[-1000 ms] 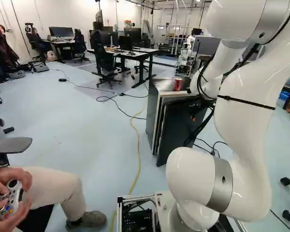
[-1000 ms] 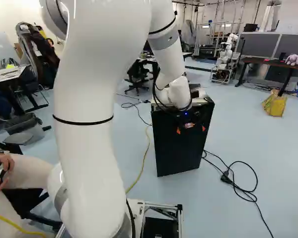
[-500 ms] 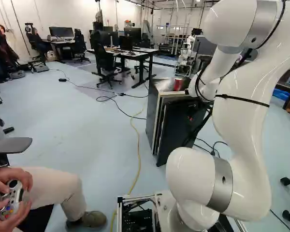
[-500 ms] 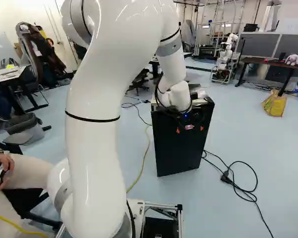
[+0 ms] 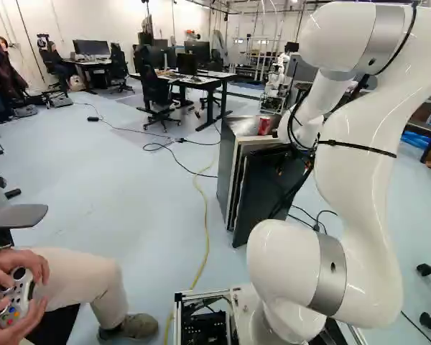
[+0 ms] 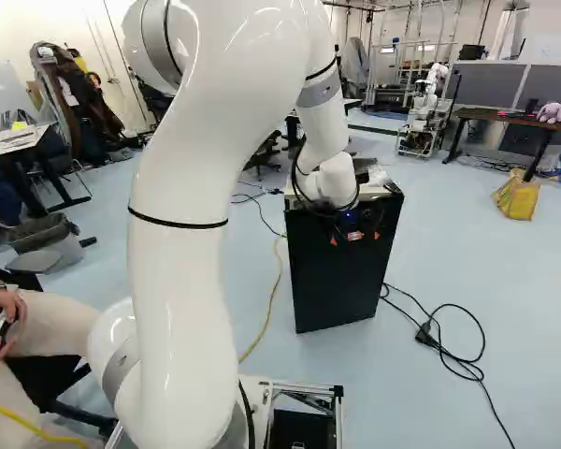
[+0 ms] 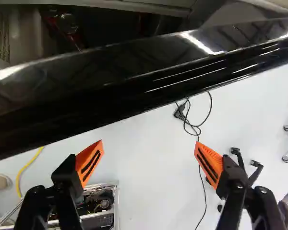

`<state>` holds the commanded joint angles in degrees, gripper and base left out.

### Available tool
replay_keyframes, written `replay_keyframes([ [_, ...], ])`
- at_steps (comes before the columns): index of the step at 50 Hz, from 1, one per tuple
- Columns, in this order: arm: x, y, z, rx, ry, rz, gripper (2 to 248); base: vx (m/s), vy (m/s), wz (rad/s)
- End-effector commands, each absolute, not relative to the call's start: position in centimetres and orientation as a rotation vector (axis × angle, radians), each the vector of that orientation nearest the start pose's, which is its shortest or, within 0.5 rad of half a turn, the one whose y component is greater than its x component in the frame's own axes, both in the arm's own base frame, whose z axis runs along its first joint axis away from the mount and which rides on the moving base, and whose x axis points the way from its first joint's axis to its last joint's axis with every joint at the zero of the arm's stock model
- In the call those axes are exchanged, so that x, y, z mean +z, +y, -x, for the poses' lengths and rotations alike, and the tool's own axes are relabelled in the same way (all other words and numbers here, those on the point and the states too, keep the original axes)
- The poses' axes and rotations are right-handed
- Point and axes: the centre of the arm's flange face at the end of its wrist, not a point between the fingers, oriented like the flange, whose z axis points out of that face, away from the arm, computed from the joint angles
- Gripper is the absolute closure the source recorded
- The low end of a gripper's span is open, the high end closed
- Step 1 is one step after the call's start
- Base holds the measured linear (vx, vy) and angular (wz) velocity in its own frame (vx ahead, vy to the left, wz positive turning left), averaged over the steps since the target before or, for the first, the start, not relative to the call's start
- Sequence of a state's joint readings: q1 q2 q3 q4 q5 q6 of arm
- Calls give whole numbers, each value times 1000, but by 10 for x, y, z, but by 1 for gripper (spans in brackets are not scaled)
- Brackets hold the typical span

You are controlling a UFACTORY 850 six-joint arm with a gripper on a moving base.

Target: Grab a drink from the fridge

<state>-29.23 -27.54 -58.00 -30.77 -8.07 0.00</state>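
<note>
The fridge door (image 7: pixel 134 72) is standing ajar; the gripper (image 7: pixel 148 143) is hovering wide and empty nearby — apparent drink cans (image 7: pixel 68 24) are sitting inside, with reaching, grasping and removal seemingly remaining.

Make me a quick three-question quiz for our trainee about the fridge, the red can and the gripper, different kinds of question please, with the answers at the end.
1. True or false: the fridge's black door stands ajar.
2. Multiple choice: where is the red can?
A) On the floor
B) On top of the fridge
C) On a desk
3. Fill in the blank with "open" or "shut": in the wrist view, the gripper is ____.

Key: 1 true; 2 B; 3 open.
</note>
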Motion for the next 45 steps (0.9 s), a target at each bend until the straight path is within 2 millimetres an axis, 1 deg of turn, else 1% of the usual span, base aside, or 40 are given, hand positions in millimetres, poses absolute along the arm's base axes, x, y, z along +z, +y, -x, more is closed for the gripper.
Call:
replay_keyframes([
  [45, 335, -267, -511, -574, -78, 3356, 3, 0, 0, 0],
])
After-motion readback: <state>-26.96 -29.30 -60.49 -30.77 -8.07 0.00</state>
